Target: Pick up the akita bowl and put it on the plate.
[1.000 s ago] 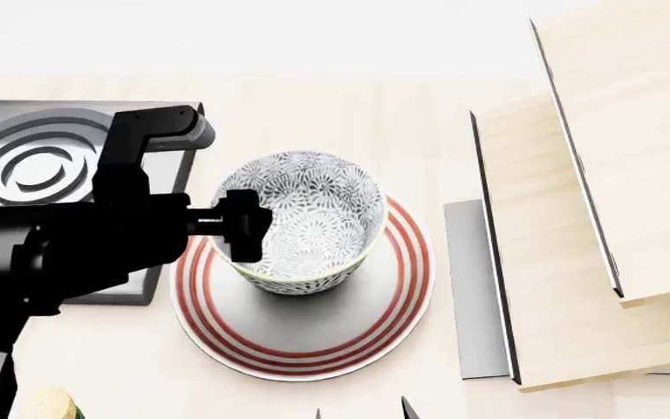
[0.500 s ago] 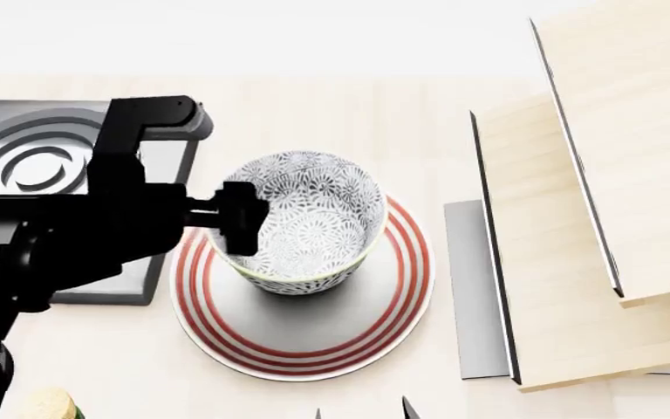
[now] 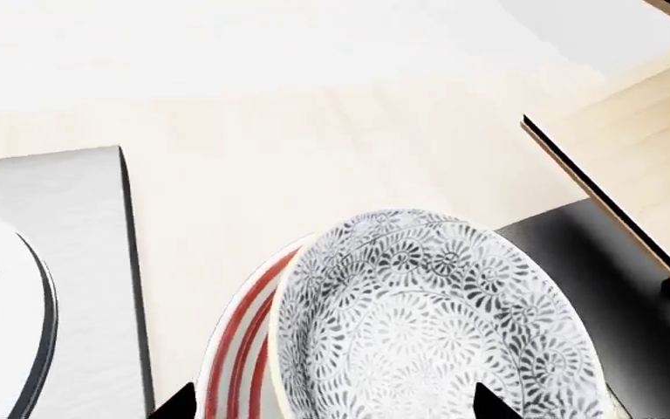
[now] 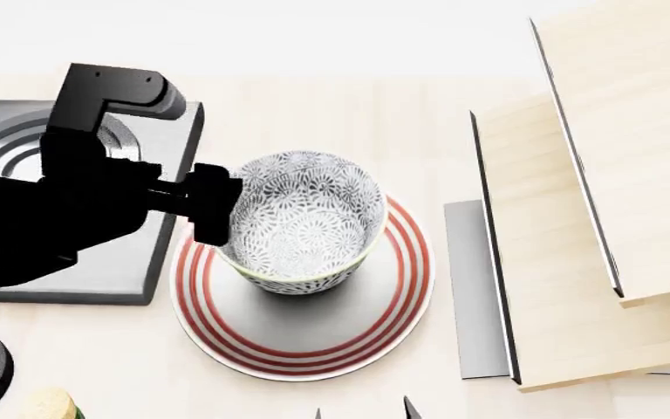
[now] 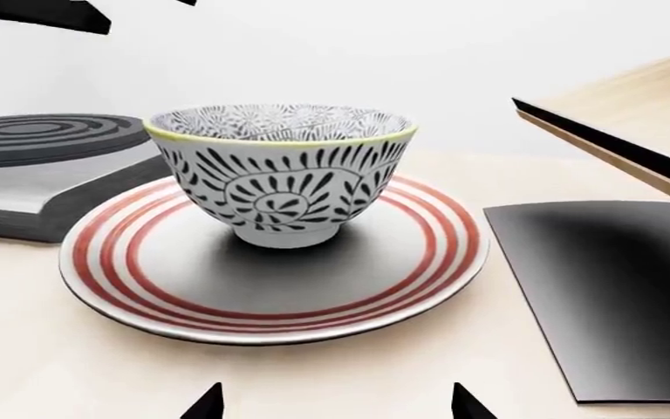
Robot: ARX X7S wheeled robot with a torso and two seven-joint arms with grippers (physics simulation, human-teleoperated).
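The akita bowl (image 4: 306, 223), white with a dense grey-black floral pattern, stands upright on the red-ringed plate (image 4: 311, 336). My left gripper (image 4: 210, 207) hovers at the bowl's left side, open. In the left wrist view its two dark tips stand wide apart around my left gripper (image 3: 335, 406), with the bowl (image 3: 428, 332) and the plate's rim (image 3: 242, 349) below them. In the right wrist view the bowl (image 5: 279, 175) rests in the plate (image 5: 276, 297). My right gripper (image 5: 335, 403) is open and holds nothing, short of the plate near the table's front edge (image 4: 362, 410).
A dark square stove burner (image 4: 32, 166) with raised rings lies left of the plate, under my left arm. Slanted pale wooden panels (image 4: 579, 218) rise at the right, with a grey mat (image 4: 475, 288) beside the plate. A cork-coloured object (image 4: 46, 404) sits at the bottom left.
My left arm has drawn back to the left and a little up, off the bowl's left rim. The bowl has stayed on the plate. The right gripper has not moved.
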